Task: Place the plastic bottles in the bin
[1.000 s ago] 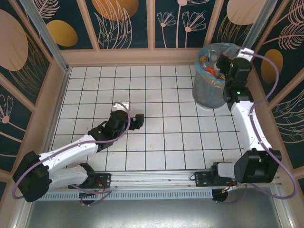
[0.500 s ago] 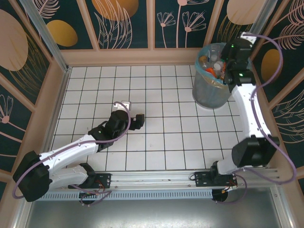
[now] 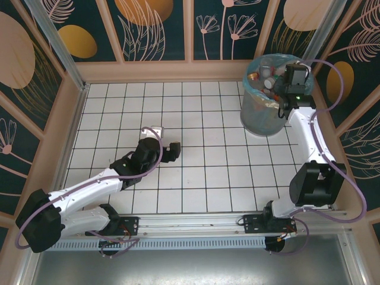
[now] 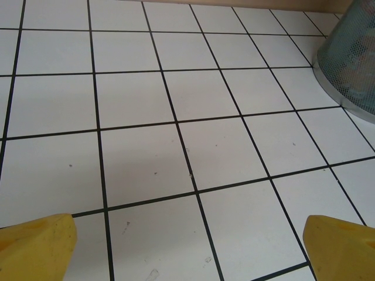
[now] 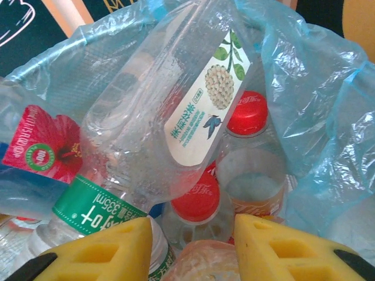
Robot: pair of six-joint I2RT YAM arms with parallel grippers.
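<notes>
The bin (image 3: 261, 116) stands at the far right, a grey mesh can lined with a light-blue bag (image 5: 328, 117). Several plastic bottles (image 3: 264, 74) fill it. In the right wrist view a large clear bottle with a white label (image 5: 176, 105) lies across two red-capped bottles (image 5: 196, 199) and a green-labelled one (image 5: 96, 211). My right gripper (image 3: 286, 82) hangs over the bin's right rim, partly open (image 5: 193, 252), with a pale crushed bottle (image 5: 205, 266) just below the gap. My left gripper (image 3: 175, 151) rests low over the tiles, open and empty (image 4: 187, 252).
The tiled floor (image 4: 176, 129) is bare ahead of my left gripper. The bin's mesh wall (image 4: 351, 70) shows at that view's top right. Wooden walls (image 3: 166, 70) close the floor in at the back and both sides.
My right gripper has moved lower at the bin's right rim, and its jaws have partly closed. The left arm has not moved.
</notes>
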